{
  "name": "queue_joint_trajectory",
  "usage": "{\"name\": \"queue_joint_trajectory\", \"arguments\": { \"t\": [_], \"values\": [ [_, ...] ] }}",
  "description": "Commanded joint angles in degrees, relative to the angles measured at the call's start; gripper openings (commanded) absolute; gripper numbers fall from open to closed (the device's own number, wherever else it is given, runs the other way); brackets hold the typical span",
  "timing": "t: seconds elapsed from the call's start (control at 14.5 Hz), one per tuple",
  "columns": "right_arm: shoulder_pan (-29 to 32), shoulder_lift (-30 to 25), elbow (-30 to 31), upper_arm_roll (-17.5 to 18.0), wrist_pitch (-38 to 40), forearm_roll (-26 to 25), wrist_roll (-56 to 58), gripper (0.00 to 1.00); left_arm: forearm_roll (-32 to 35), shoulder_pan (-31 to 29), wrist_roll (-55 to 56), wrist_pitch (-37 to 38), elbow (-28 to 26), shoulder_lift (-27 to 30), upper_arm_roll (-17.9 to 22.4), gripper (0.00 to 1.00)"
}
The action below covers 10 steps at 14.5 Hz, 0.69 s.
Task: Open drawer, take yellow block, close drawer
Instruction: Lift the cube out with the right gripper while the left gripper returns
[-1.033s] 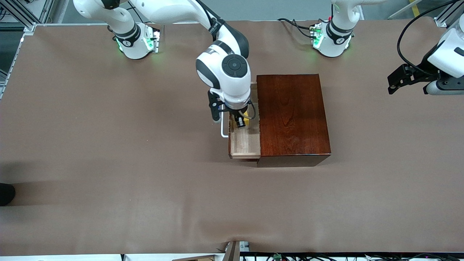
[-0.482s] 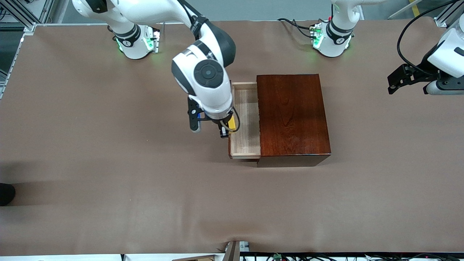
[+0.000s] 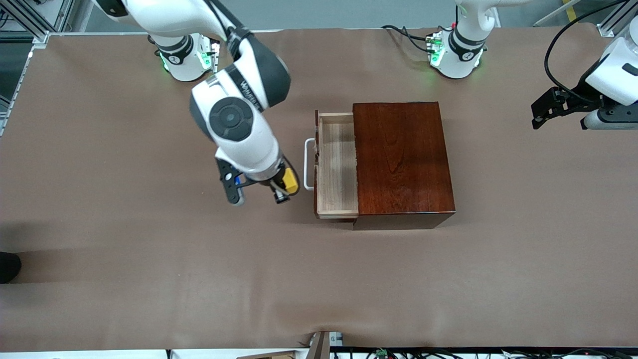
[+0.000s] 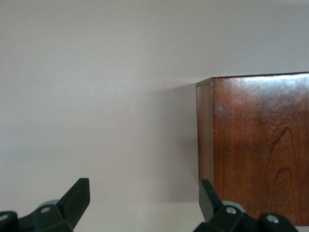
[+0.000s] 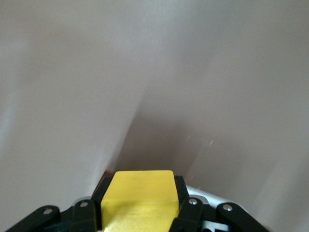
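Note:
My right gripper [image 3: 285,190] is shut on the yellow block [image 3: 290,180] and holds it in the air over the bare table, beside the drawer's white handle [image 3: 308,164]. In the right wrist view the block [image 5: 140,199] sits between the black fingers [image 5: 187,212]. The drawer [image 3: 337,164] stands pulled out of the dark-red wooden box [image 3: 402,162], and its pale tray shows nothing inside. My left gripper [image 3: 541,113] waits open in the air at the left arm's end of the table. Its wrist view shows the box [image 4: 258,145] past its own fingertips [image 4: 77,198].
The brown table cover [image 3: 149,259] is bare toward the right arm's end and nearer the front camera. The two arm bases [image 3: 187,55] stand along the table's far edge.
My right gripper has lifted the yellow block out of the drawer and carried it toward the right arm's end, past the handle. The left arm has barely moved.

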<state>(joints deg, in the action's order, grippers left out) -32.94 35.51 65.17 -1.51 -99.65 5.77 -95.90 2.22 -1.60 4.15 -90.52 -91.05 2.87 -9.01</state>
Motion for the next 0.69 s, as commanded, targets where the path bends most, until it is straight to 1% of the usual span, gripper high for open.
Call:
{"name": "queue_joint_trajectory", "arguments": {
  "t": [0.0,0.21,0.34,0.41,0.48,0.62],
  "values": [
    [4.2,-2.2,0.8,0.7,4.0,0.7,11.2,0.0,-1.0,0.6,0.1,0.2,1.6,-2.2,-3.5,1.0],
    [9.6,-3.0,1.1,0.6,8.4,0.7,24.3,0.0,-1.2,1.2,2.6,0.2,5.2,-5.6,-7.5,1.0],
    [12.3,-3.7,1.7,0.5,9.6,0.4,30.3,0.0,-1.6,3.0,8.3,0.0,7.1,-9.0,-11.4,1.0],
    [13.3,-3.7,2.4,0.5,9.4,0.2,32.5,0.0,-1.5,4.4,12.6,-0.3,8.2,-11.3,-13.0,1.0],
    [14.3,-3.8,3.5,0.5,8.9,0.0,35.3,0.0,-1.1,7.0,17.1,-0.9,9.1,-13.7,-14.1,1.0],
    [16.4,-3.7,5.0,0.4,7.5,-0.1,42.3,0.0,-0.5,12.8,25.1,-5.3,9.4,-17.6,-14.1,1.0]
  ]
}}
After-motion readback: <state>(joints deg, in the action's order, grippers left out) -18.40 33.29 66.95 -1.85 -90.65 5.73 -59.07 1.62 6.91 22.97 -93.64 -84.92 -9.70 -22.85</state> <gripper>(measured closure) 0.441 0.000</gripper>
